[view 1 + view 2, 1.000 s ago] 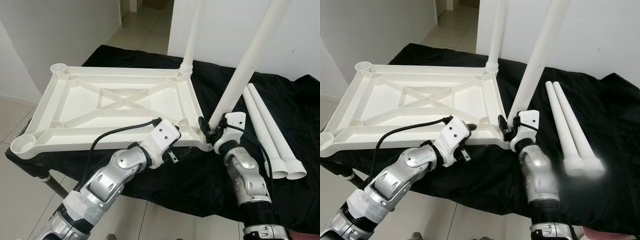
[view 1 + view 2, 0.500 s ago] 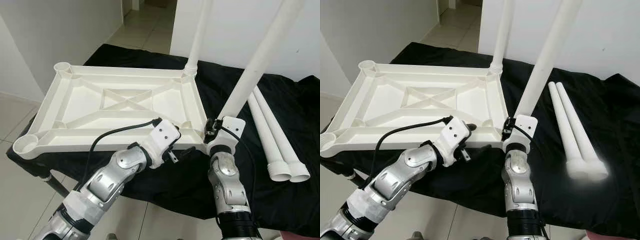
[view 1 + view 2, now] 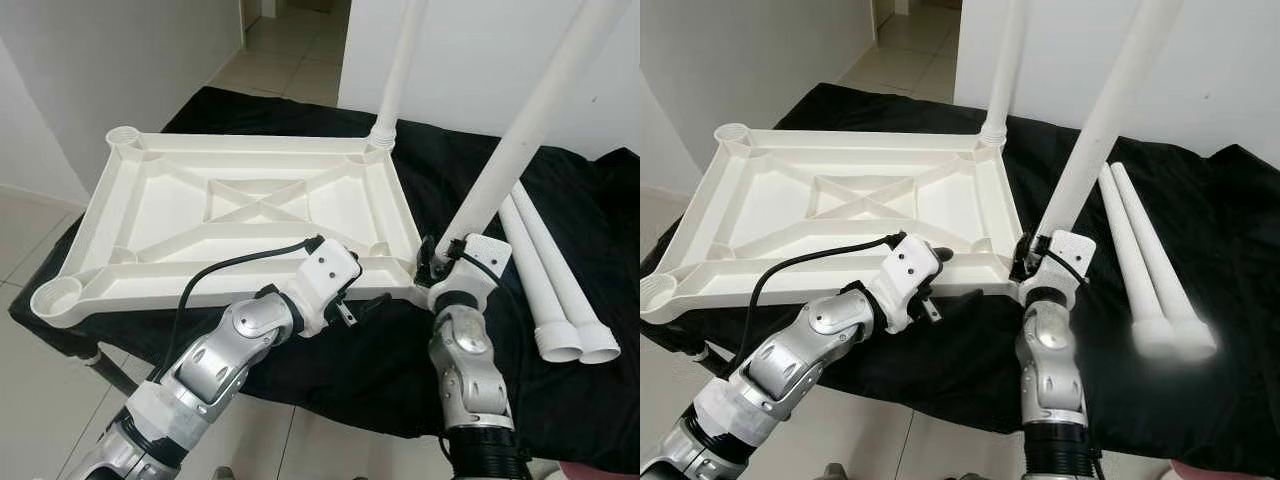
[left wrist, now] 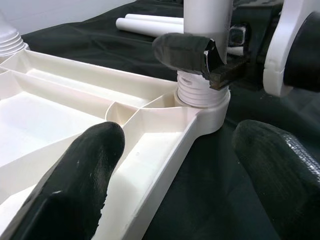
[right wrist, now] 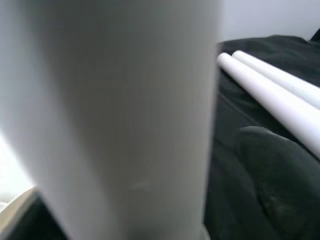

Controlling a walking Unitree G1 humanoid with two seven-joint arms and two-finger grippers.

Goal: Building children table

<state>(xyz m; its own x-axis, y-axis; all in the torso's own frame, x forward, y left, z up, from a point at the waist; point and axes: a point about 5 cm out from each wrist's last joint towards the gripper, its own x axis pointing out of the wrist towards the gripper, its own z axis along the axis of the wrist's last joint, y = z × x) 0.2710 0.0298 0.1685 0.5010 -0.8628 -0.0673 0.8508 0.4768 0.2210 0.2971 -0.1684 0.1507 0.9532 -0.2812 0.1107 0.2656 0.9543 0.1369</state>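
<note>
My right tool [image 3: 432, 262] is open around the long white plastic leg [image 3: 520, 130] just above its threaded base — I'd keep it square in the upturned white tabletop's [image 3: 250, 210] corner socket [image 4: 202, 97] while twisting, left tool [image 3: 368, 300] open beside the rim.

1. The upturned table top [image 3: 250, 205] looks like white plastic, smooth, with a soft half-gloss on its ribs.
2. The leg [image 3: 520, 130] between the right gripper's open fingers is smooth white plastic; its foot near the fingers has ridged threads [image 4: 196, 92].
3. The two spare legs [image 3: 545, 280], beyond the right gripper, have the same white plastic look, slightly shiny.
4. The black cloth [image 3: 590, 210] under everything is matt and wrinkled.
5. The fingers [image 4: 82, 170] of the left gripper [image 4: 175, 165] are black, matt, with a fine rough grain like rubber.
6. Both arms have silver metal-like shells with a satin shine; the wrist housing [image 3: 330, 275] is glossy white plastic.
7. The floor [image 3: 290, 50] is pale glossy tile.
</note>
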